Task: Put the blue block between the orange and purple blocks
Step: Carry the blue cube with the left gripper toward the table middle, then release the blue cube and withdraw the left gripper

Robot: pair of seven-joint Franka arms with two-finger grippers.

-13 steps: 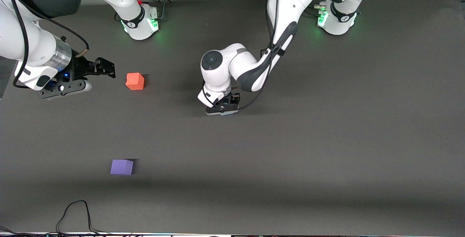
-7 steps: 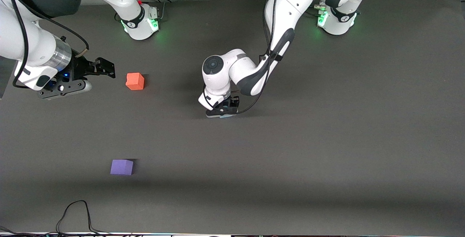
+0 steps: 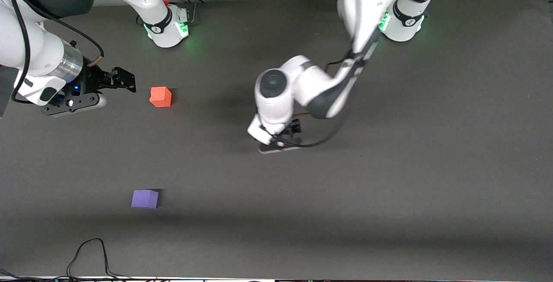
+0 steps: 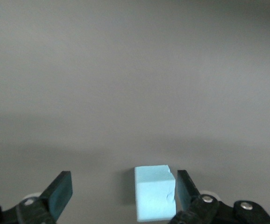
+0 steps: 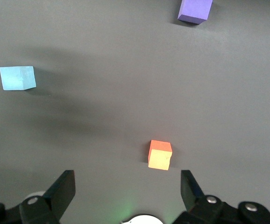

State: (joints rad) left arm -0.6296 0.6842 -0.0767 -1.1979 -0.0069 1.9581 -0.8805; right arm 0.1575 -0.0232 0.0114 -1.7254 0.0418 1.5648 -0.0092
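Observation:
The blue block (image 4: pixel 154 192) sits on the dark mat well below my left gripper's open fingers. In the front view my left gripper (image 3: pixel 283 138) hangs over the table's middle and hides the block. The block also shows in the right wrist view (image 5: pixel 17 78). The orange block (image 3: pixel 160 96) lies toward the right arm's end. The purple block (image 3: pixel 145 198) lies nearer to the front camera than the orange one. My right gripper (image 3: pixel 124 80) is open and empty beside the orange block (image 5: pixel 160 155), and that arm waits.
The dark mat (image 3: pixel 389 165) covers the table. A black cable (image 3: pixel 86 251) loops at the mat's edge nearest the front camera, near the purple block. The arm bases (image 3: pixel 168 27) stand along the edge farthest from the front camera.
My left arm has lifted and swung toward its own end of the table. The sliver of blue seen under the gripper before is now hidden in the front view. The right arm barely moved.

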